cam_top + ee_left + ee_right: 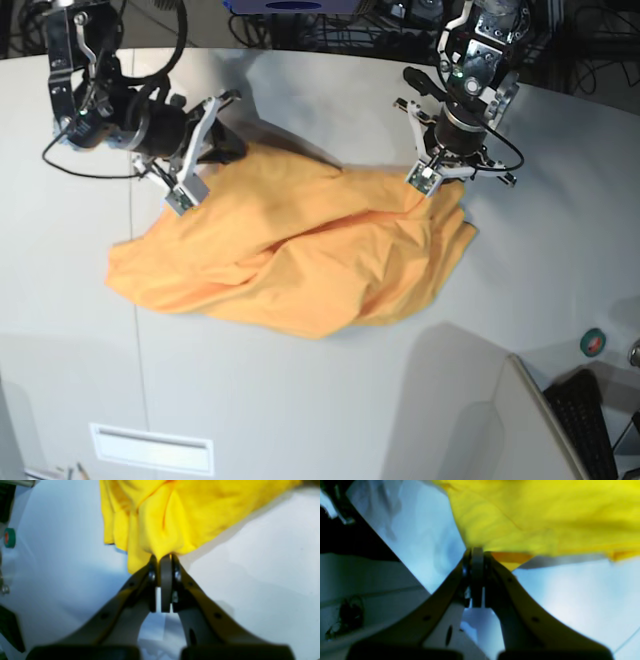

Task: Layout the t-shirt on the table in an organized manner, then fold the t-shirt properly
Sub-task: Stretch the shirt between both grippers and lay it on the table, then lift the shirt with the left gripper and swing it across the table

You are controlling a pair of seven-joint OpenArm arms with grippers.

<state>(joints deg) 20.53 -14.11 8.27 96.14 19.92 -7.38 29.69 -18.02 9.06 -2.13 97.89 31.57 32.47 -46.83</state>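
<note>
Garment: a large, soft orange-yellow cotton t-shirt (300, 260), lying rumpled in broad folds at the middle of the table, its upper edge stretched between my two pincers.
Surface: a smooth off-white tabletop (320, 400) with a thin dark seam line.
My left pincer (163, 557): clamped together on a bunched fold of the t-shirt – cloth gathers right at the tips.
My right pincer (475, 551): closed on the t-shirt's edge – fabric runs from the tips.

Plain orange-yellow t-shirt (300, 255) on off-white table (320, 410) crossed by thin dark seam; small green roll of tape (594, 342)
</note>
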